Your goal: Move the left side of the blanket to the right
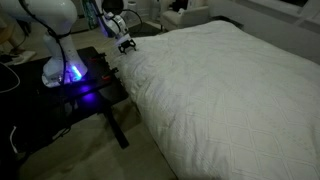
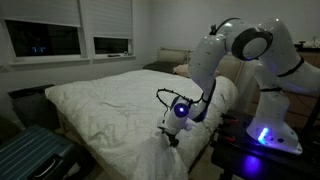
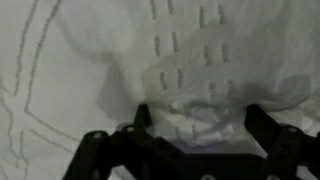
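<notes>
The blanket [image 1: 230,90] is a very large white puffy cover that spreads over the whole bed in both exterior views [image 2: 120,105]. My gripper [image 1: 126,45] is at the blanket's edge on the side nearest the robot base, and it also shows in an exterior view [image 2: 174,132]. In the wrist view the two black fingers stand wide apart with the gripper [image 3: 200,122] straddling a bunched fold of the blanket [image 3: 190,60]. The fingers look open around the fold, touching the fabric.
The robot base stands on a dark stand [image 1: 90,80] with blue light next to the bed. A dark suitcase [image 2: 35,158] sits by the bed's other side. Two windows [image 2: 70,40] are on the far wall. Light furniture [image 1: 190,15] stands beyond the bed.
</notes>
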Action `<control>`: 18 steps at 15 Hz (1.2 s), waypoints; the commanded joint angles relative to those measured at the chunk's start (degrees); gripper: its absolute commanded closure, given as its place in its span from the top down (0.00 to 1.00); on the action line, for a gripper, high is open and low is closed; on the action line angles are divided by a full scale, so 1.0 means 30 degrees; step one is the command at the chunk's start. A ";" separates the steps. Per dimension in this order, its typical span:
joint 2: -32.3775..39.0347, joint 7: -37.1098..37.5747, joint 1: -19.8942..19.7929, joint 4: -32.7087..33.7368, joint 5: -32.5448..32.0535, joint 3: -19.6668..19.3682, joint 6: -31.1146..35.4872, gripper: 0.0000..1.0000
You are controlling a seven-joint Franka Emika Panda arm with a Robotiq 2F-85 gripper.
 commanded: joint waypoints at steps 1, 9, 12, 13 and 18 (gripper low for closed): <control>0.0305 -0.0163 -0.0414 -0.0016 0.0593 0.0215 -0.0558 0.72; -0.2220 -0.2289 -0.3363 -0.0607 0.4377 0.1849 -0.3331 0.25; -0.3881 -0.3532 -0.5407 -0.0946 0.5976 0.3203 -0.5057 0.03; -0.4261 -0.3957 -0.6165 -0.0880 0.6497 0.3704 -0.5644 0.00; -0.5192 -0.5963 -0.9836 -0.0355 0.9250 0.6624 -0.7819 0.01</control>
